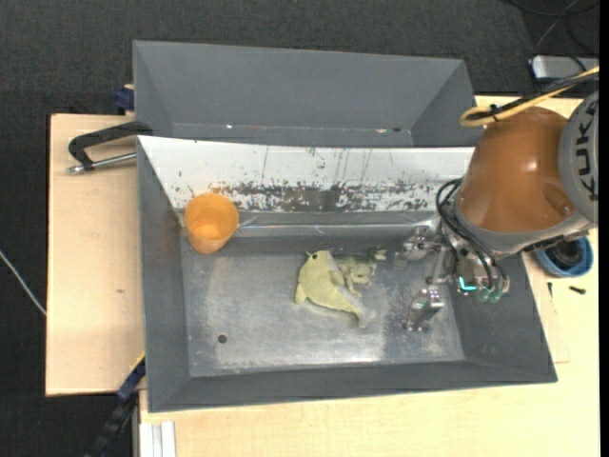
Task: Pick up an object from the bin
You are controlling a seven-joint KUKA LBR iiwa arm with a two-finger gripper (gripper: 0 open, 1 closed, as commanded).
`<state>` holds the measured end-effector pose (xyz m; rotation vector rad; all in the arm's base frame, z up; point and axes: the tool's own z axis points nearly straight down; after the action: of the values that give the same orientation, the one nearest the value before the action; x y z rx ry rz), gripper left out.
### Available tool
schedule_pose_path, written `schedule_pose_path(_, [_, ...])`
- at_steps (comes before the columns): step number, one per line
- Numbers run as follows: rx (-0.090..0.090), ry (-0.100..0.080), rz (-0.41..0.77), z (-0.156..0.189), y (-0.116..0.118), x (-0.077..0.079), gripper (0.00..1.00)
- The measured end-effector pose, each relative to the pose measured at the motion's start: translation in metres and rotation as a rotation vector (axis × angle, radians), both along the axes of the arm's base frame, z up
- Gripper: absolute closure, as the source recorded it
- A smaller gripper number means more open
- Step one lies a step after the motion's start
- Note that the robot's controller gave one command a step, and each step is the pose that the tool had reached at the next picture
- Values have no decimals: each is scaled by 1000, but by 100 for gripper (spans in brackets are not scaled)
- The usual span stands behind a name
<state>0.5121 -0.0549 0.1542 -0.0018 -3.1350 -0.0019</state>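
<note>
Closest to the lens is the arm's glossy orange dome-shaped cover [514,174], riding high at 3 o'clock over the grey metal bin [285,377]. Below it a tangle of dark cables [481,288] hangs off the wrist. Down from there the gripper [421,314] sits low, at about 3 o'clock from the floor's middle, above bare, scuffed metal. Are the jaws apart or together? I cannot tell from this angle, because the metal parts blend into the grey floor.

Now to the contents. Right at the middle of the floor lies a pale yellow-green dolphin-shaped toy, rounded and solid, with a thin tail trailing toward 4 o'clock. It lies at 9 o'clock from the gripper, near it but apart, with a strip of bare floor between them. A small pale animal-like toy figure lies just beside the dolphin-shaped toy on its 2 o'clock side, between it and the gripper.

Over at 10 o'clock, well apart from all that, a small orange plastic cup [210,223] is tucked against the foot of the back wall near the left corner. That white back wall [314,165] shows dark speckled scuffs along its lower edge. One tiny dark speck [222,339] sits on the floor at 8 o'clock.
</note>
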Motion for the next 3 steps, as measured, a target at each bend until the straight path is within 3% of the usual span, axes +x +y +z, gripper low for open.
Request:
schedule_pose_path(1, [4,-8,49,-73,103,22,0])
schedule_pose_path(2, [0,-8,45,-72,99,22,100])
schedule_pose_path(3, [-1,-22,266,112,88,-9,100])
